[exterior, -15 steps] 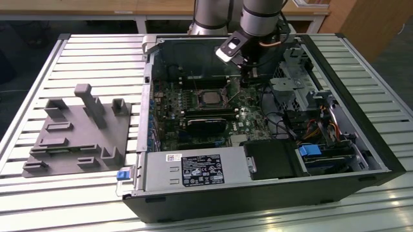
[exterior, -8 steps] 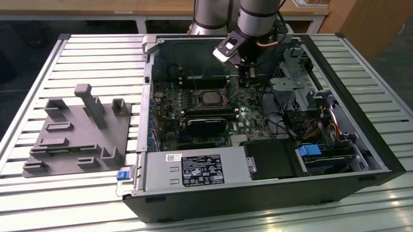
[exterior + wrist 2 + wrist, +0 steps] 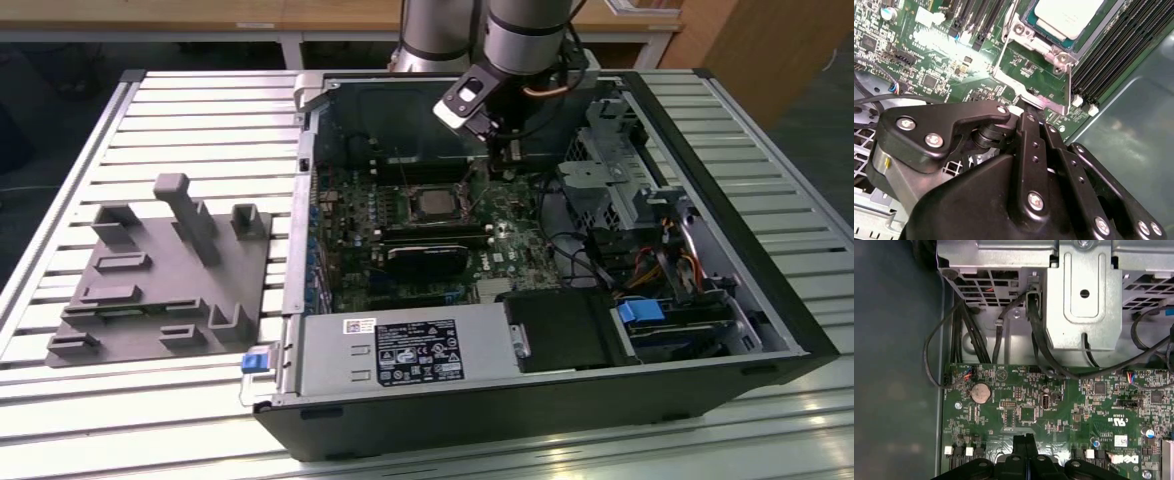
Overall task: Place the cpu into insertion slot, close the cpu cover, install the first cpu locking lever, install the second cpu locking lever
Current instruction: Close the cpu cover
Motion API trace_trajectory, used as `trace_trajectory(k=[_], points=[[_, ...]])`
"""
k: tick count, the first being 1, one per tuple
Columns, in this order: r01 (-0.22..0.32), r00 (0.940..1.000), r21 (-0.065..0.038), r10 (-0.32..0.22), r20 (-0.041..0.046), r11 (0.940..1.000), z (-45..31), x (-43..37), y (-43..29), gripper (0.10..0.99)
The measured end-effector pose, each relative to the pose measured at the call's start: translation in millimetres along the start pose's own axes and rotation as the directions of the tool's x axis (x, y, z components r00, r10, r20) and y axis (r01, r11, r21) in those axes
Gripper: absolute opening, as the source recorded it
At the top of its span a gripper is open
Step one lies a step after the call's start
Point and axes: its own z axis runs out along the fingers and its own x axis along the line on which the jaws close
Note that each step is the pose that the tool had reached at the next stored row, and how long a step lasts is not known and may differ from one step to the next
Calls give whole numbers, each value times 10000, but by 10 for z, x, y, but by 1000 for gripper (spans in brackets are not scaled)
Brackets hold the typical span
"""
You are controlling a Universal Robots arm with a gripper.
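The cpu (image 3: 1069, 15), a pale silvery square, lies in the insertion slot (image 3: 1026, 20) on the green board; in the exterior view the cpu (image 3: 430, 203) sits mid-board. The cpu cover (image 3: 1041, 101) is a thin silvery frame swung up off the socket, with green board showing through its window. My gripper (image 3: 1031, 119) is at the cover's free edge with its black fingers pressed together, touching or just short of that edge. In the first wrist view the gripper (image 3: 1024, 441) shows its tips meeting over the board. In the exterior view the gripper (image 3: 506, 158) hangs right of the socket.
Long black memory slots (image 3: 1114, 50) run beside the socket. A metal drive cage (image 3: 617, 185) and cables (image 3: 1039, 335) stand close on the exterior view's right. The power supply (image 3: 400, 352) fills the case front. A grey fixture (image 3: 160, 270) lies outside on the slatted table.
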Motion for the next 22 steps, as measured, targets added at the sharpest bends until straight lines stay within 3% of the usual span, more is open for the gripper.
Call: trace_trajectory(k=[11, 22], points=[[-1, 10000, 0, 1, 0, 10000, -5, 1, -150, 118], [0, 10000, 0, 0, 1, 10000, -10, 3, -343, 118]])
